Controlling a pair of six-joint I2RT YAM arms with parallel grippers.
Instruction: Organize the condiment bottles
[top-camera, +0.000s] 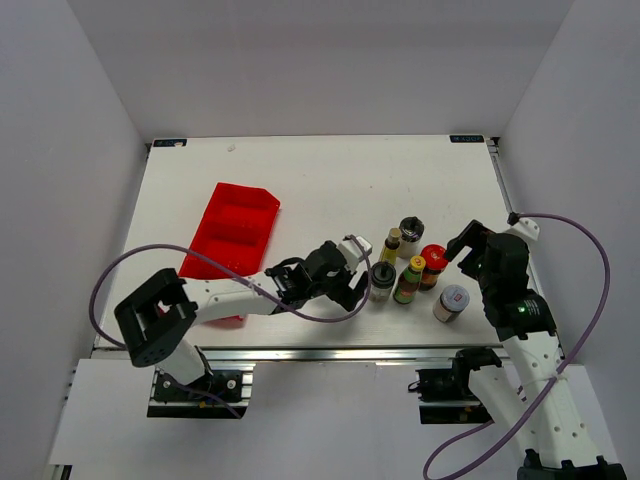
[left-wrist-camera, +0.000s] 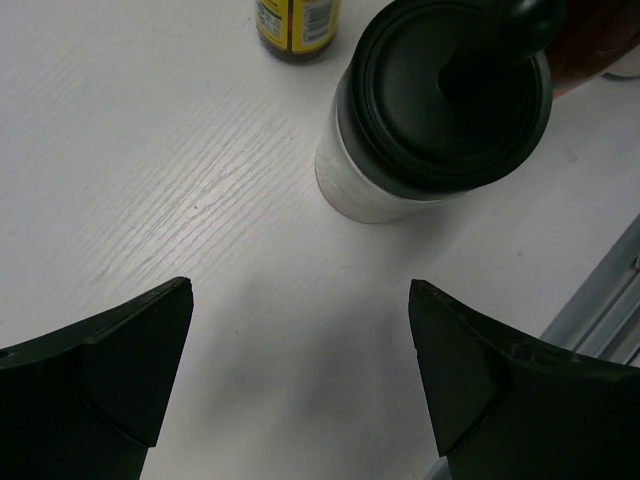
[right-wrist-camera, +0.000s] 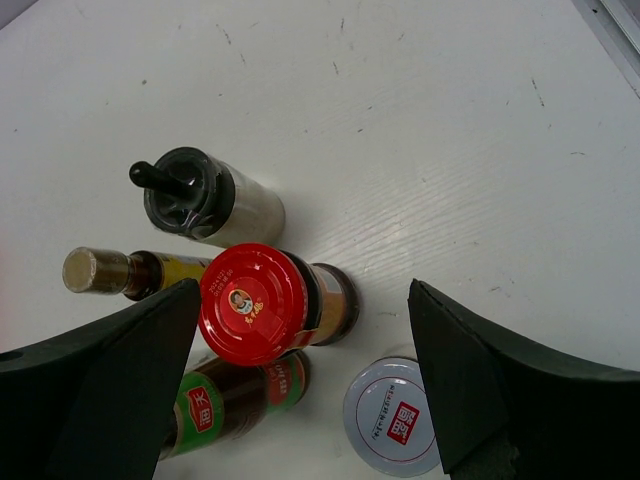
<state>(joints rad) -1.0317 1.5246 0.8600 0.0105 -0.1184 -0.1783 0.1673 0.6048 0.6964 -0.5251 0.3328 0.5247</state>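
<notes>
Six condiment bottles cluster at the table's front right: a black-knobbed grinder (top-camera: 411, 235), a brownish-capped bottle (top-camera: 392, 243), a black-lidded jar (top-camera: 382, 281), a yellow-capped green-label bottle (top-camera: 409, 280), a red-capped jar (top-camera: 432, 265) and a white-capped jar (top-camera: 451, 302). My left gripper (top-camera: 352, 285) stands open and empty just left of the black-lidded jar (left-wrist-camera: 440, 110), jaws (left-wrist-camera: 300, 340) wide over bare table. My right gripper (top-camera: 465, 245) hovers open beside the cluster. In its wrist view the red-capped jar (right-wrist-camera: 255, 300) and the white-capped jar (right-wrist-camera: 395, 415) show between the fingers (right-wrist-camera: 302, 300), untouched.
A red divided tray (top-camera: 232, 235) lies at the left of the table, behind the left arm. The metal rail of the table's front edge (top-camera: 330, 352) runs close below the bottles. A purple cable loops from each arm.
</notes>
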